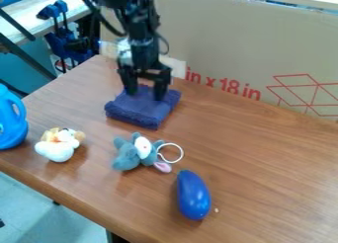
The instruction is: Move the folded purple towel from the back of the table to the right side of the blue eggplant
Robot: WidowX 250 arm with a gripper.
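- You have the gripper (pixel 145 91) down at the far part of the folded dark-blue towel (pixel 141 111), its two fingers set wide apart with a gap between them. It looks to have hold of nothing; whether the tips press into the cloth, you can't tell from here.
- As for progress, your towel lies folded on the table (pixel 264 160), near its back edge, with no lift to be seen. I'd judge that the fingers have no grip on it.
- Nearer you than the towel lie a grey plush toy (pixel 127 156) with a white ring (pixel 182 153) beside it, and a blue eggplant (pixel 193 195). Over to the left is a white and tan plush toy (pixel 55 149).
- For containers, you have a blue jug (pixel 11 124) upright at the left edge of the view; you can't see what, if anything, is in it.
- Behind the table stands brown cardboard (pixel 218 42).
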